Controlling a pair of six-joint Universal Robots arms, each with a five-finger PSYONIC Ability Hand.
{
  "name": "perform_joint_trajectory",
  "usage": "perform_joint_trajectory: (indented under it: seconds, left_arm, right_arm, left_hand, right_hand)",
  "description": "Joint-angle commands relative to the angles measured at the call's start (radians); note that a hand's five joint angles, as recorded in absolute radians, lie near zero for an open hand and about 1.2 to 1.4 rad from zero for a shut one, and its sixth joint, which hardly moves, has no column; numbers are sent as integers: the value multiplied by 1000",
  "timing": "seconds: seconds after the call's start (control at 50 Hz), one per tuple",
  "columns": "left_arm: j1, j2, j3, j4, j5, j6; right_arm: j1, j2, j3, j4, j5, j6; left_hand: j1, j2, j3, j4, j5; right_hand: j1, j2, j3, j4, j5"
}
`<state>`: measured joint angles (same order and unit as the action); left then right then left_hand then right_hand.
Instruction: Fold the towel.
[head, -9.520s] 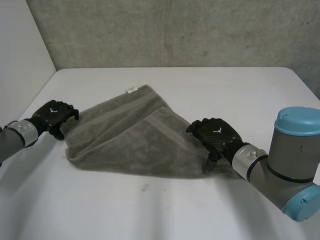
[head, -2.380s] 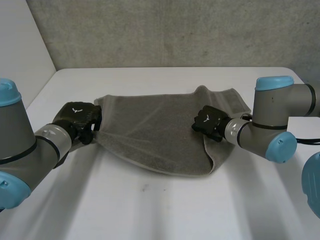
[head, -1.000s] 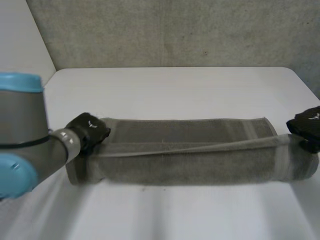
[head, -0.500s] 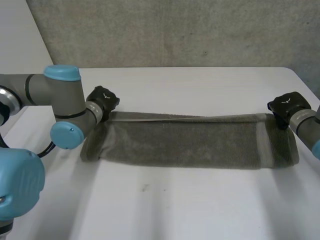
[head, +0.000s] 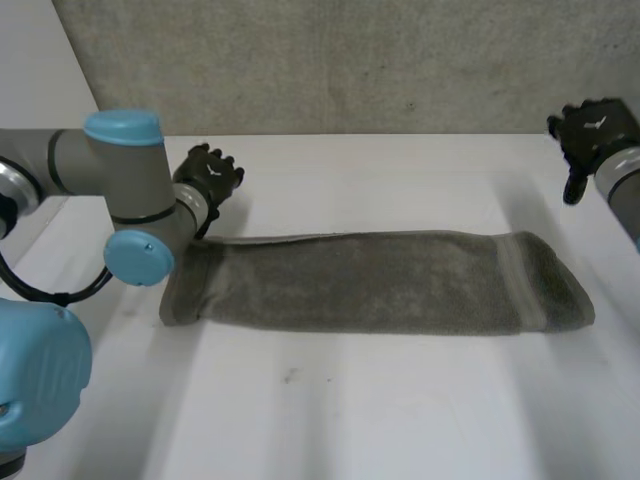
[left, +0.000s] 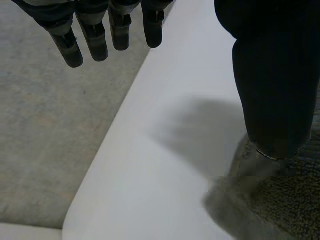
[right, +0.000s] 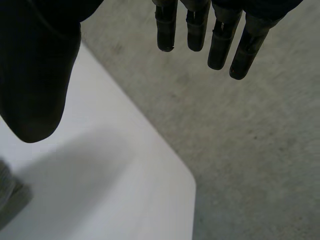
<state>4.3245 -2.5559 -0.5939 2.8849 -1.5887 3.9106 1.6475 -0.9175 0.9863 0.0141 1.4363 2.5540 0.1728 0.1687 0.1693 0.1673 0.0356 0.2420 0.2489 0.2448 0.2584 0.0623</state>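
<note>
The towel lies across the middle of the desk as one long folded strip. The left hand, upper left, and the right hand, upper right, hover spread and empty. I'd say the crosswise folds are not yet done.

Grey towel, folded strip, flat

- The towel lies as a long strip across the middle of the counter, running left to right.
- The left robot hand is just behind the towel's left end.
- The right robot hand is well behind the towel's right end, by the counter's far right corner.
</note>
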Motion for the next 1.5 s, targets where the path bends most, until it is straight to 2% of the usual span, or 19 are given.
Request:
perform_joint_trajectory:
  seconds: [0.02,0.16,0.3,0.4,0.44,0.62,0.72,0.76,0.88,0.94,1.1,1.18,1.24,1.28,1.34,1.38,1.4,1.44,1.5]
  left_arm:
    - [7,160,-159,-10,-11,-145]
    - [14,365,-416,49,100,-310]
    - [17,468,-605,137,134,-321]
    - [17,505,-696,191,134,-321]
    - [15,510,-718,205,134,-323]
    - [4,516,-770,235,133,-329]
    - [3,516,-785,244,133,-329]
    - [3,516,-791,252,133,-330]
    - [1,519,-808,272,131,-332]
    - [4,523,-816,274,131,-332]
    - [15,559,-834,275,133,-332]
    - [15,560,-840,277,131,-332]
    - [15,562,-843,277,131,-332]
    - [14,562,-846,277,131,-332]
    - [11,563,-853,278,131,-333]
    - [9,566,-857,280,131,-333]
    - [8,572,-863,283,130,-333]
    - [6,579,-871,289,130,-333]
    - [3,586,-883,301,130,-333]
  right_arm:
    - [-12,-146,158,53,-71,14]
    - [-87,-271,450,75,-131,8]
    - [-139,-328,656,28,-227,-24]
    - [-173,-325,759,-65,-269,-48]
    - [-181,-304,796,-135,-271,-57]
    - [-193,-205,807,-207,-261,-107]
    - [-196,-182,802,-215,-261,-130]
    - [-199,-173,787,-220,-249,-132]
    - [-252,-167,739,-214,-195,-133]
    - [-337,-167,701,-212,-126,-219]
    - [-502,-176,631,-186,-102,-477]
    - [-495,-190,595,-166,-102,-466]
    - [-410,-257,566,-141,-102,-408]
    - [-272,-329,533,-131,-100,-345]
    - [-204,-346,517,-131,-100,-316]
    - [-50,-354,500,-132,-100,-273]
    - [-49,-354,500,-132,-100,-273]
    - [140,-348,485,-137,-93,-262]
    - [242,-336,480,-138,-90,-261]
  left_hand:
    - [2,6,5,7,-36]
    - [2,6,5,7,-36]
    - [2,6,5,7,-36]
    - [2,6,5,7,-36]
    - [2,6,5,7,-36]
    - [2,6,5,7,-36]
    - [2,6,5,7,-36]
    - [2,6,5,7,-36]
    - [2,6,5,7,-36]
    - [2,6,5,7,-36]
    - [2,6,5,7,-36]
    - [2,6,5,7,-36]
    - [2,6,5,7,-36]
    - [2,6,5,7,-36]
    - [2,6,5,7,-36]
    - [2,6,5,7,-36]
    - [2,6,5,7,-36]
    - [2,6,5,7,-36]
    - [2,6,5,7,-36]
  right_hand:
    - [-67,-74,-70,-84,-62]
    - [-67,-74,-70,-84,-62]
    - [-67,-74,-70,-84,-62]
    - [60,53,57,44,65]
    - [271,264,268,254,276]
    - [401,394,398,384,406]
    - [756,749,753,740,761]
    - [1152,1145,1149,1136,1157]
    - [1154,1147,1151,1138,1159]
    - [1154,1147,1151,1138,1159]
    - [1154,1147,1151,1138,1159]
    - [1154,1147,1151,1138,1159]
    - [1154,1147,1151,1138,1159]
    - [1154,1147,1151,1138,1159]
    - [1154,1147,1151,1138,1159]
    - [1154,1147,1151,1138,1159]
    - [1154,1147,1151,1138,1159]
    - [1154,1147,1151,1138,1159]
    - [1154,1147,1151,1138,1159]
